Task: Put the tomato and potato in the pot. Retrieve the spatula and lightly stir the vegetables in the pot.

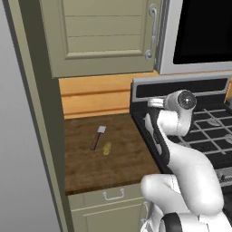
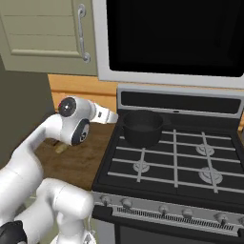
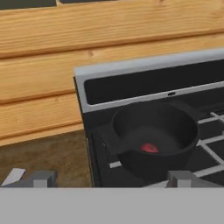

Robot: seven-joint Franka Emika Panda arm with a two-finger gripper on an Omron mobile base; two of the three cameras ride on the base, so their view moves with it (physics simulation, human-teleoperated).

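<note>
Tomato [image 3: 149, 148] sits inside the pot [image 3: 153, 135], on its dark floor, a bit toward the near wall as my hand cam sees it. Pot's on the back left burner of the stove [image 2: 190, 162], short handle sticking out toward the counter side, just below the stove's black back panel. My gripper [image 3: 113, 177] has its jaws spread wide w/ nothing between them; fingertips [image 3: 41, 178] frame the pot from the near side, apart from it, no contact. Potato [image 1: 107, 149] lies on the wooden counter [image 1: 86, 172] left of the stove, around the middle of the board. Spatula [image 1: 97, 137] is just beside it, toward the back wall, pale blade pointing to the wall, dark handle toward the front; can't tell if the two touch. Wood-plank backsplash [image 3: 52, 57] runs behind counter & stove, cabinet door [image 1: 104, 31] above, drawer [image 1: 113, 195] under the counter edge.
</note>
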